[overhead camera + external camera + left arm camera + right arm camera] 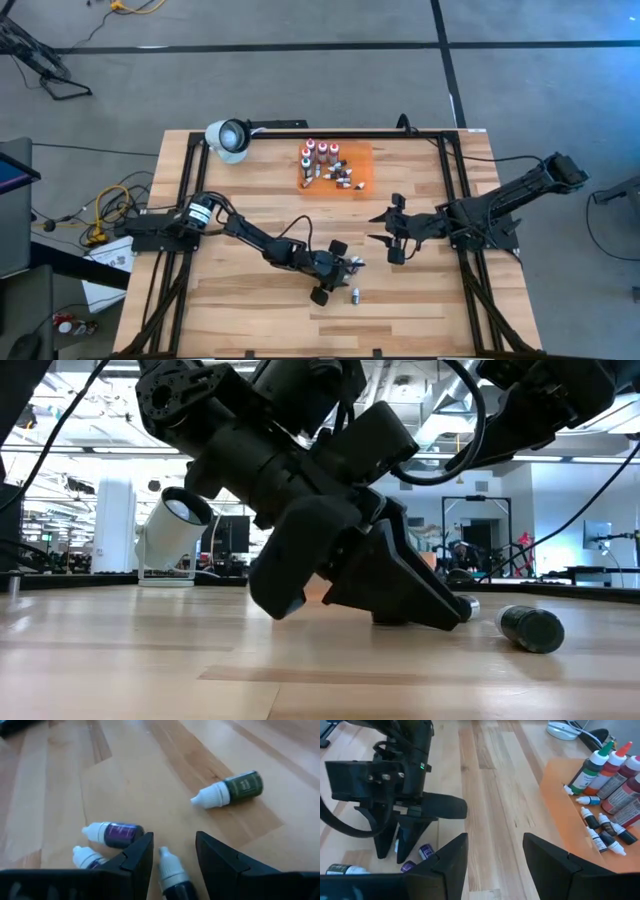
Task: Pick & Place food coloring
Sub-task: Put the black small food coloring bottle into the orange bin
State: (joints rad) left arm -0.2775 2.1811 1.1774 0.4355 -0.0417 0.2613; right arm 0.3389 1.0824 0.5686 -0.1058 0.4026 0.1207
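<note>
On the wooden counter [250, 300], the left gripper [172, 851] is down at the surface with its jaws open around a small dropper bottle [170, 875] whose white cap pokes out between them; two purple droppers [114, 832] lie just beside it and a dark green dropper [231, 790] lies on its side a little apart. Farther right, the right gripper [392, 232] hangs over bare wood with its jaws released and nothing between them. The other food coloring bottles [325, 165] crowd the orange mat [362, 160] at the counter's far edge (taller ones upright, tiny droppers lying flat).
</note>
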